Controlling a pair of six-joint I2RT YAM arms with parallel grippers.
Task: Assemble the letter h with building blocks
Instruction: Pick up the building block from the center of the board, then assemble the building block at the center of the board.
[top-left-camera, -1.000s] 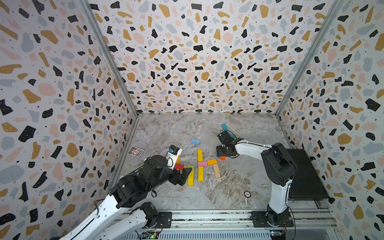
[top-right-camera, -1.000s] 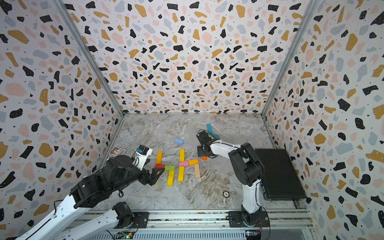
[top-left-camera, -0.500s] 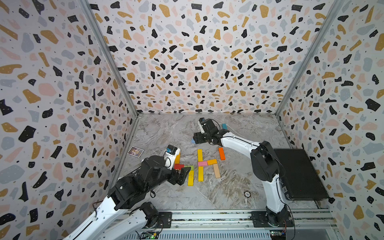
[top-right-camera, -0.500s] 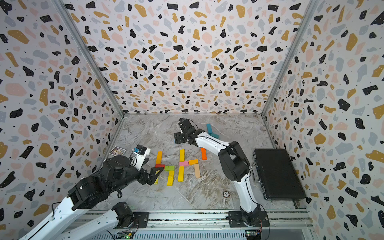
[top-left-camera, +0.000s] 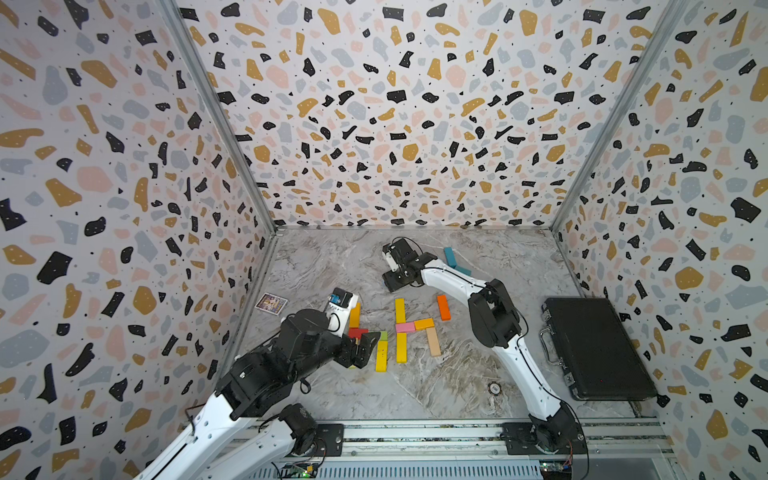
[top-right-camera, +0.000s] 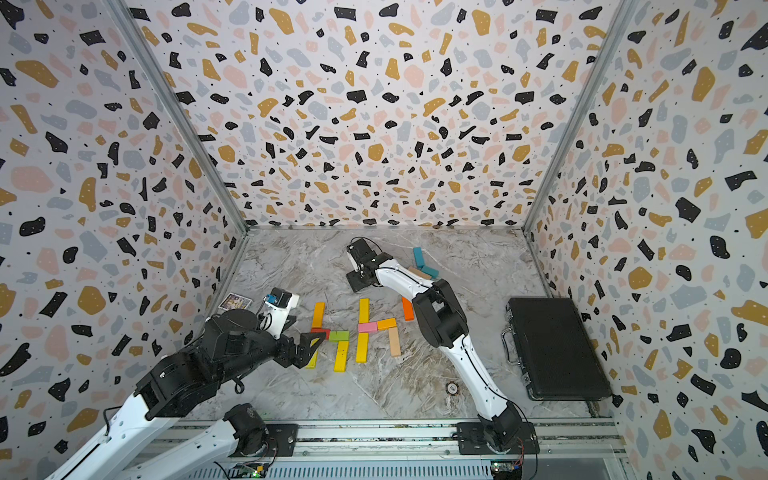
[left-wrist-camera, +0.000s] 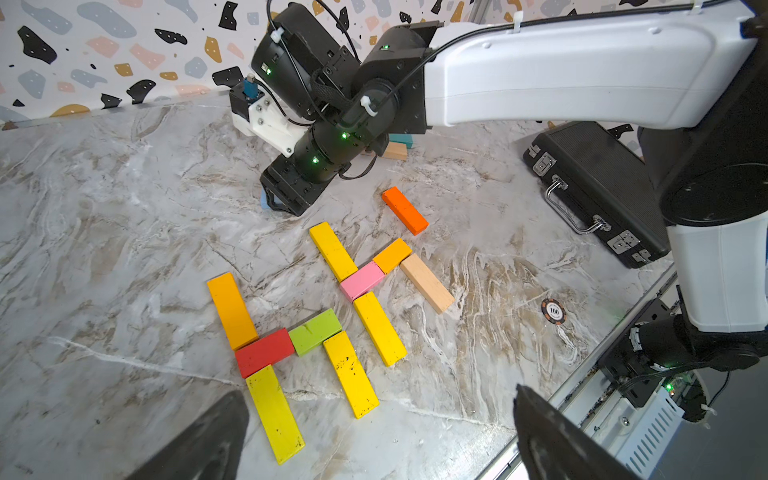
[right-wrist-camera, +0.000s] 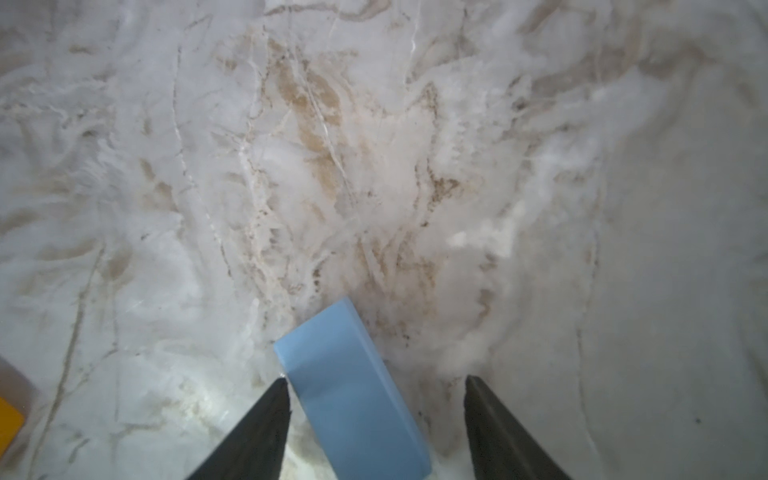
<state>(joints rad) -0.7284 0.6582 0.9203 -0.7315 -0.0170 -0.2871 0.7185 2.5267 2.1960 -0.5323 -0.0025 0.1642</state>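
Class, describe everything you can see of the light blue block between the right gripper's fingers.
The light blue block is a smooth, matte, flat rectangular bar, unmarked. It lies on the marble table, skewed between the right gripper's open fingers: one fingertip is at its corner, the other stands clear.

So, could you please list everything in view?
Yellow wooden bars: four, yellow, centre.
Orange wooden bars: three, orange, centre.
Short wooden blocks: three, red, green, pink, centre.
Tan wooden bars: two, tan, centre, far.
Teal wooden bars: two, teal, far.
Light blue wooden block: one, blue, far centre.
Printed picture card: one, multicoloured, left edge.
Poker chip: one, dark-rimmed, near side.
Black hard case: one, black, right.
Left tool: one, black, open, near left.
Right tool: one, black, open around blue block.
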